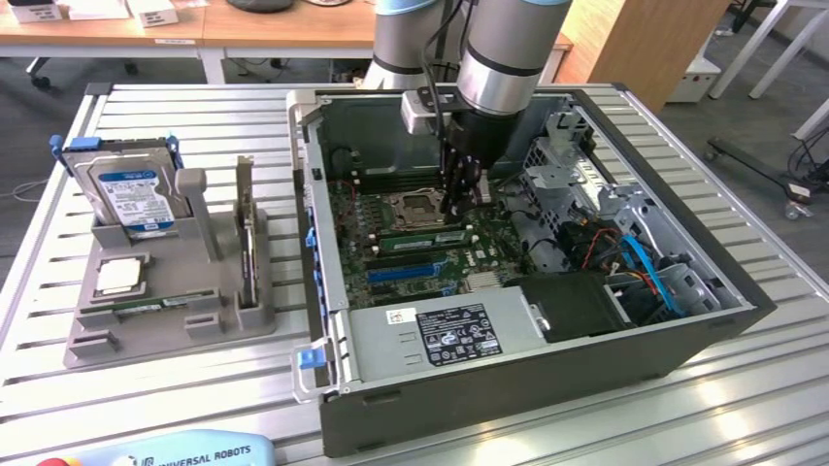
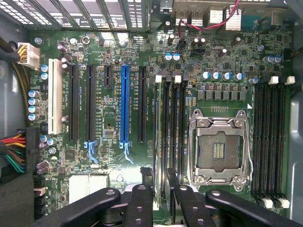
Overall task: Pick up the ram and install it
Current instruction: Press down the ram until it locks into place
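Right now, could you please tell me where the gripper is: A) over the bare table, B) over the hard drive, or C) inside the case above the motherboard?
C: the gripper reaches down into the case, over the motherboard beside the socket.

Slatted table (image 1: 725,408), computer case (image 1: 518,388), grey holder (image 1: 155,337)

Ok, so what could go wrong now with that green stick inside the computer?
If the ram is not straight in its slot, pressing could bend it or leave one end up. The gripper is also close beside the open processor socket, so a sideways slip might hit it.
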Motion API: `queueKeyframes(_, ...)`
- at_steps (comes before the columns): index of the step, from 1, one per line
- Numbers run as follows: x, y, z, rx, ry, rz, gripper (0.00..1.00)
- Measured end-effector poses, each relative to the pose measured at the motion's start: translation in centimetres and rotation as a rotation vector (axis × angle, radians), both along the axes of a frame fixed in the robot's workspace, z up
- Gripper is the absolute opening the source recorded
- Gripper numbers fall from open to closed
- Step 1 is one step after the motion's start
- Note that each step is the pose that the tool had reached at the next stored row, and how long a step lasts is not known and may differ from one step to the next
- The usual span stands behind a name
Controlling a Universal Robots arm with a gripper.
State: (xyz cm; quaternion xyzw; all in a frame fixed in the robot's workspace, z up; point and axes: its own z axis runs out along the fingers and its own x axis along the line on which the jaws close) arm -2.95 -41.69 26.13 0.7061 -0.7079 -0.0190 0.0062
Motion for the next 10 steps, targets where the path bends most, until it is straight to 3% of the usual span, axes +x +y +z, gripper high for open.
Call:
queueKeyframes(4,0.00,0.00,0.00,0.0000,0.0000,0.000,0.11)
queueKeyframes(10,0.00,0.00,0.00,0.0000,-0.0001,0.000,0.10)
